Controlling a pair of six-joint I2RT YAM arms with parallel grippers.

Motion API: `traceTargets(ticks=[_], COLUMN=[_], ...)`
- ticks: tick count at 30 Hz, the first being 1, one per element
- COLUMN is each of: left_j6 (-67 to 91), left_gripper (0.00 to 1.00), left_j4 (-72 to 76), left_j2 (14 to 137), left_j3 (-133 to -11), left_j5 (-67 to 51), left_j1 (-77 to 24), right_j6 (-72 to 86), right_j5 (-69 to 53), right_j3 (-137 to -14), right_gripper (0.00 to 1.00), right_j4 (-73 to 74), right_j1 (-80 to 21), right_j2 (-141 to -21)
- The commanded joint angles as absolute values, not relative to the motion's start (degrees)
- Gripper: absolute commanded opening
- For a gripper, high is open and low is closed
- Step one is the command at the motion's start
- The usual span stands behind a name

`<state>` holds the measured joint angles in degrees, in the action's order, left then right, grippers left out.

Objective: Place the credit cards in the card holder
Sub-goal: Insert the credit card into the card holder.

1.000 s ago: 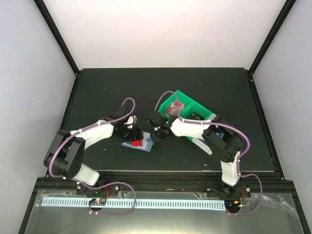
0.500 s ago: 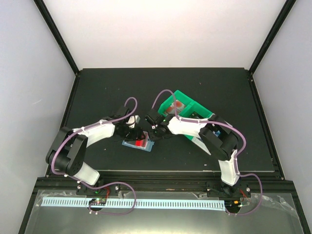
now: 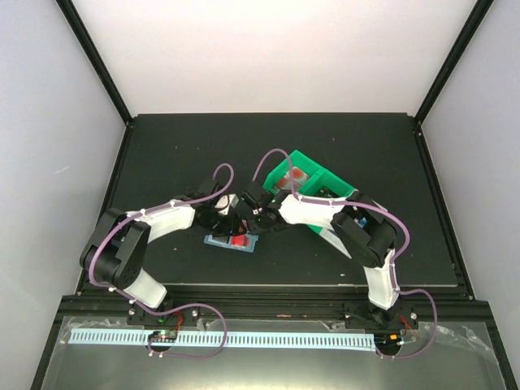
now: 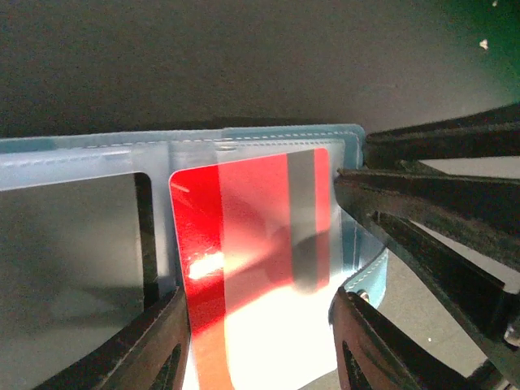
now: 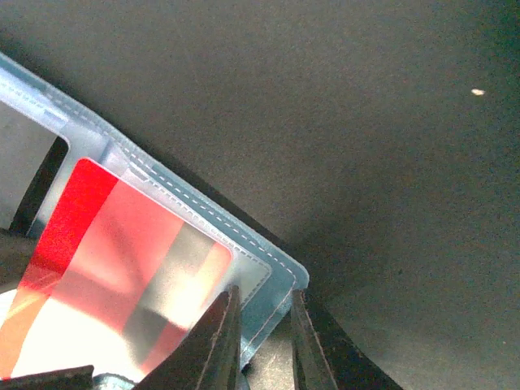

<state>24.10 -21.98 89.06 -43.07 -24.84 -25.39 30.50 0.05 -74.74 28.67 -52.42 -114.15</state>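
Left end effector pinching credit card, now pushed deeper into card holder; right end effector clamps its corner.

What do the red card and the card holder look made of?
The red card: looks like stiff glossy plastic, from its bright glare. The card holder: stitched teal edge seems leather-like, real or faux unclear; pockets are clear soft plastic, the card showing through.

Red rectangular plastic card: glossy, smooth, strong glare at lower centre. Blue-teal leather-like card holder: stitched edging; pockets of clear plastic film, slightly hazy. Black worktop: matt, finely grained. Right pincer: fingers black, matt, hard plastic.
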Motion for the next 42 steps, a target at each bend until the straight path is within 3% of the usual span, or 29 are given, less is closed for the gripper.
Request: traceTargets(ticks=[1, 17, 30, 42], left_j6=[23.59, 24.57, 24.85, 25.13], left_gripper=[0.49, 0.48, 0.45, 0.45], left_j4=[-20.62, -17.13, -17.37, -15.15], left_j2=[90.36, 93.54, 93.96, 94.18], left_j3=[-43.48, -45.06, -46.13, -45.42], left_j5=[-28.46, -33.03, -32.84, -37.91], left_j1=[-26.53, -28.26, -30.31, -30.52], right_j6=[30.78, 37.63, 35.85, 35.86], right_j5=[3.41, 12.8, 1.37, 4.01], right_j3=[-72.96, -62.03, -57.89, -63.98], right_gripper=[0.21, 0.27, 0.23, 0.2], right_j4=[28.06, 25.52, 28.82, 27.9], right_j1=[-52.73, -52.53, -52.77, -52.65], right_j2=[-113.1, -97.94, -100.04, -107.96])
